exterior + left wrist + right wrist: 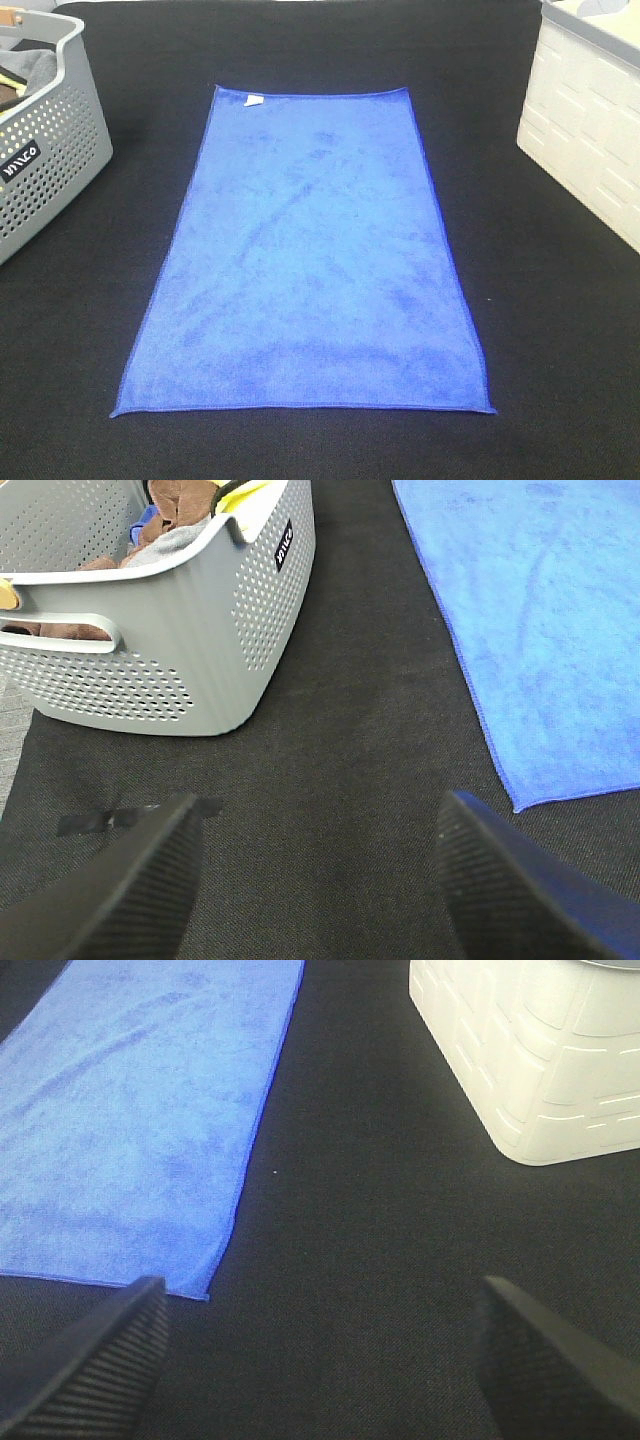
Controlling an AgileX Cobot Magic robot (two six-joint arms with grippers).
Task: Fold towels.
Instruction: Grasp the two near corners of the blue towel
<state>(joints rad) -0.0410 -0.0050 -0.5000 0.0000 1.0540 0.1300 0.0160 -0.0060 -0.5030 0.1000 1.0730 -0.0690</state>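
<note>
1. The desk (560,340) is covered edge to edge in a black, finely woven cloth, flat and matte.
2. The blue towel (305,260) lies spread flat in the middle of it, unfolded, with its long sides running away from the robot. A small white tag (254,99) sits at the far corner on the robot's left.
3. A perforated grey basket (50,150) stands at the far left, well apart from the towel. It carries a small black label, and brown, yellow and blue fabrics are bundled inside.
4. A white moulded bin (590,120) stands at the far right, also clear of the towel.
5. A short strip of black tape (120,818) is stuck to the cloth near the basket.
6. The left tool (322,820) hangs over bare cloth between the basket and the towel's near corner, its ribbed fingers spread wide with nothing between them.
7. The right tool (320,1295) hangs over bare cloth just beside the towel's other near corner, open wider than the left and holding nothing.
</note>
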